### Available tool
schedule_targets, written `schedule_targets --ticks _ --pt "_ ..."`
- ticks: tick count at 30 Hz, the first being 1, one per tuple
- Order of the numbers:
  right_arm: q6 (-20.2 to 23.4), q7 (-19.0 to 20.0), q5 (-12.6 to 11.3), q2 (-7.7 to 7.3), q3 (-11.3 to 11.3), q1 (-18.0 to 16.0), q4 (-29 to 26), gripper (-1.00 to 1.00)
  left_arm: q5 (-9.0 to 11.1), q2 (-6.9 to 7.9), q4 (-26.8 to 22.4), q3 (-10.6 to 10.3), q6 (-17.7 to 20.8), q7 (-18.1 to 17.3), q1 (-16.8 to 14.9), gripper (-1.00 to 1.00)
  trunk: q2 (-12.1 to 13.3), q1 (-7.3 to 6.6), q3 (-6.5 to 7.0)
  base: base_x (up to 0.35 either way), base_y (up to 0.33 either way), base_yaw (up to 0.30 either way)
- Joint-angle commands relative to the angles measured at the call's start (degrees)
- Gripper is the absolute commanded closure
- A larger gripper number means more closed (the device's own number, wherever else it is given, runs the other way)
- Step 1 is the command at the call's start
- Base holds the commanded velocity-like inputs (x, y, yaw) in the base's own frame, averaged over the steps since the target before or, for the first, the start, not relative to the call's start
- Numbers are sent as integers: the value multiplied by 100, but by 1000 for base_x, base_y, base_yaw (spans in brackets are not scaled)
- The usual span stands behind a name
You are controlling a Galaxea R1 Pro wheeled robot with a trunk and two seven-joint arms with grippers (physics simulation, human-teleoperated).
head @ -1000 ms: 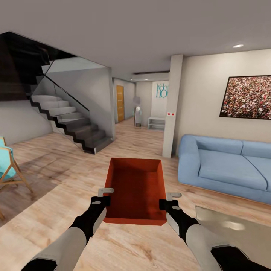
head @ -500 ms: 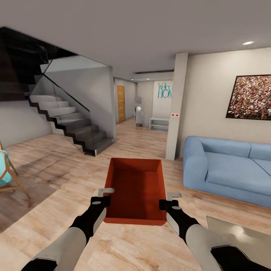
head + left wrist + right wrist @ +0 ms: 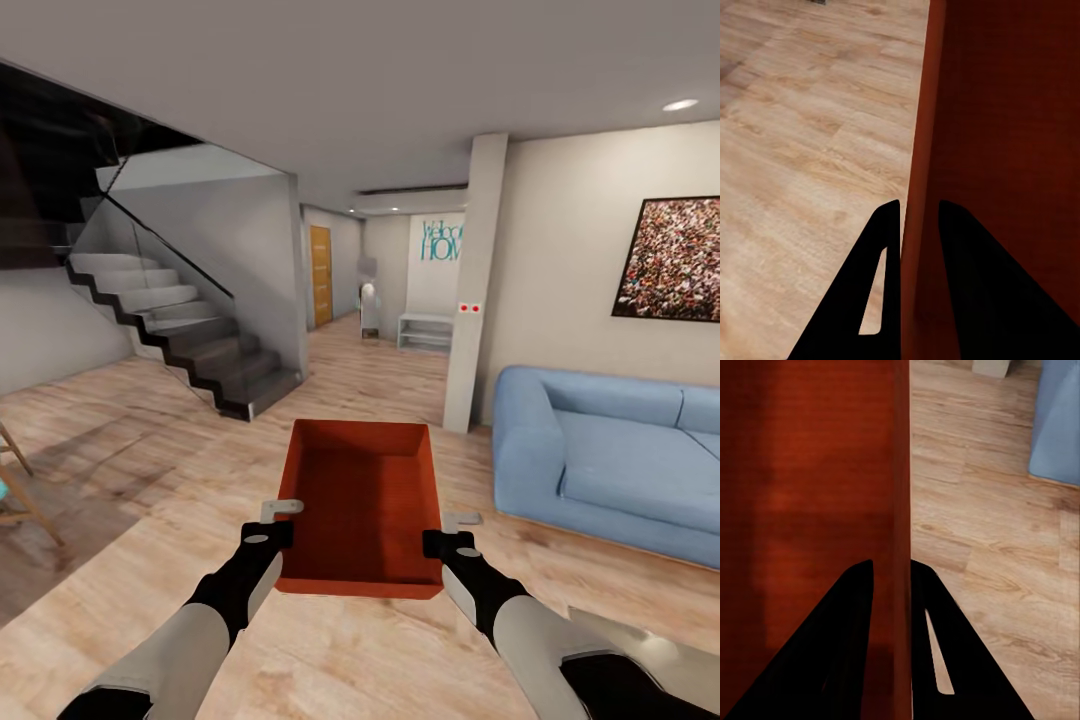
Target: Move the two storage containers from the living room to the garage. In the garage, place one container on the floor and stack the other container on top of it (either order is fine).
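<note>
Carried at 6 o'clock in the head view: one orange-red storage container (image 3: pixel 360 505), above the light wood plank floor (image 3: pixel 130 470), left hand (image 3: pixel 272 524) pinching its left wall, right hand (image 3: pixel 450 531) pinching the right. Risk: thin walls slipping from either pinch on a turn, or clipping the pillar (image 3: pixel 472 285) at 1 o'clock. Wrist views show fingers (image 3: pixel 881 247) straddling each wall (image 3: pixel 900 510); head view shows staircase (image 3: pixel 190 340) and blue sofa (image 3: pixel 610 450).
</note>
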Motion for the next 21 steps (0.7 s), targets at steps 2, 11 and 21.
schedule_targets --ticks 2,11,21 --pt "-16 -37 -15 -111 29 -3 0 100 -73 54 -13 -23 53 62 0 100 -4 5 -2 324 0 0" --pt "-27 -39 -16 -111 27 -3 0 100 -68 54 9 -23 56 62 0 100 -4 5 -2 324 0 0" --pt "-27 -47 -16 -111 23 -3 0 100 -64 54 27 -23 61 62 0 100 -4 5 -2 324 0 0"
